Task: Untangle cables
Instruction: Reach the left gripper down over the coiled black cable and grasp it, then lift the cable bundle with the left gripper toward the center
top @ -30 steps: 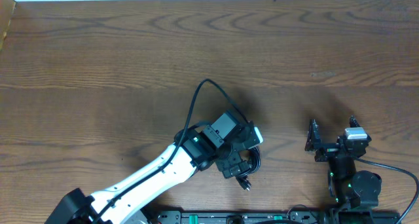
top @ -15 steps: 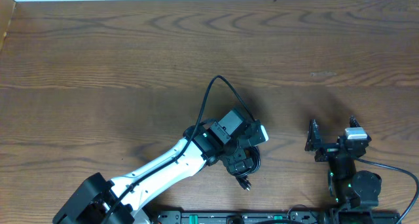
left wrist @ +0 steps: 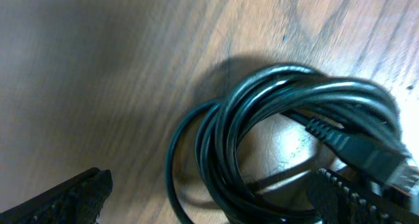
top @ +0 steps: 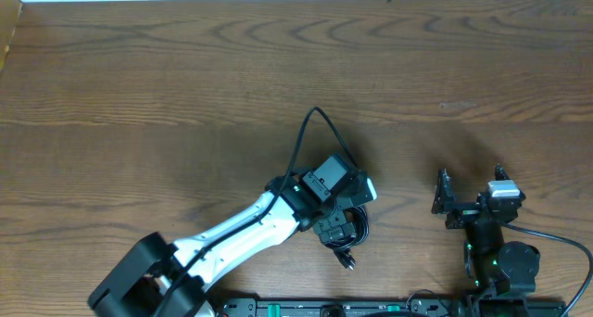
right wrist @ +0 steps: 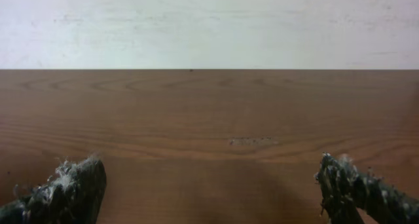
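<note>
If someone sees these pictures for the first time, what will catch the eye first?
A coiled bundle of black cables lies on the wooden table, front middle, with the open left gripper right above it. The right gripper hangs open at the front right, holding nothing.

Left gripper (left wrist: pixel 209 181) — its 2 fingers spread wide — points straight down; right gripper (right wrist: pixel 211 194) gapes too, facing forward.

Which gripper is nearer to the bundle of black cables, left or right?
Left. The left gripper is directly over the cables, fingers open above them; the right gripper sits well apart, off to their right.
</note>
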Controlling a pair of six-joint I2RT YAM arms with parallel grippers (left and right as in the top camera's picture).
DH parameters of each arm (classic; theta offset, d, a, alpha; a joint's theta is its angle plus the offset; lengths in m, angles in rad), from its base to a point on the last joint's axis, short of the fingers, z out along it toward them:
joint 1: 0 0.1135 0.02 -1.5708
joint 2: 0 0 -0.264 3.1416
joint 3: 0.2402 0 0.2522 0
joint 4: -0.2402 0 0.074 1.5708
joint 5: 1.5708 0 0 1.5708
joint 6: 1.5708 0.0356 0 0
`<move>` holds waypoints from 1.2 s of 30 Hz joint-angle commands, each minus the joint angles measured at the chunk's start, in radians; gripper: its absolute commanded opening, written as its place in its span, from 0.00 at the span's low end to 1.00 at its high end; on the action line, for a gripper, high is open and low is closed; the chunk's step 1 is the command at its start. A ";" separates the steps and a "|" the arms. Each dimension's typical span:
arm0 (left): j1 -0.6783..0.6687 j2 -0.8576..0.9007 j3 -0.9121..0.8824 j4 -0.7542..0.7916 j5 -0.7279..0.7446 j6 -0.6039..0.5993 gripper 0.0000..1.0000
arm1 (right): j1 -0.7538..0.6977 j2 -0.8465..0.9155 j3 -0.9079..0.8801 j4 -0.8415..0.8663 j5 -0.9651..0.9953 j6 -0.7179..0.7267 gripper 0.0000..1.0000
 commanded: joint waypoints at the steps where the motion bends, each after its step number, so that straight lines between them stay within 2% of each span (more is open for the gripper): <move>1: -0.002 0.032 0.023 0.002 -0.023 0.032 1.00 | 0.006 -0.005 -0.002 -0.004 0.003 0.009 0.99; 7: -0.002 0.078 0.023 0.014 -0.023 0.032 1.00 | 0.006 -0.005 -0.002 -0.004 0.003 0.010 0.99; 17: -0.002 0.110 0.023 0.032 -0.023 0.032 0.92 | 0.006 -0.005 -0.002 -0.004 0.003 0.010 0.99; 24: -0.002 0.146 0.023 0.035 -0.023 0.032 0.80 | 0.006 -0.005 -0.002 -0.004 0.003 0.009 0.99; 25: -0.002 0.154 0.023 0.040 -0.023 0.031 0.77 | 0.006 -0.005 -0.002 -0.004 0.003 0.009 0.99; 30: -0.002 0.168 0.023 0.052 -0.023 0.019 0.46 | 0.006 -0.005 -0.002 -0.004 0.003 0.010 0.99; 32: -0.002 0.168 0.023 0.058 -0.023 0.019 0.37 | 0.006 -0.005 -0.002 -0.004 0.003 0.010 0.99; 34: -0.002 0.168 0.023 0.061 -0.023 0.019 0.24 | 0.006 -0.005 -0.002 -0.004 0.003 0.009 0.99; 35: -0.002 0.166 0.023 0.061 -0.023 0.019 0.12 | 0.006 -0.005 -0.002 -0.004 0.003 0.010 0.99; 36: -0.002 0.165 0.023 0.061 -0.023 0.019 0.08 | 0.006 -0.005 -0.002 -0.004 0.003 0.009 0.99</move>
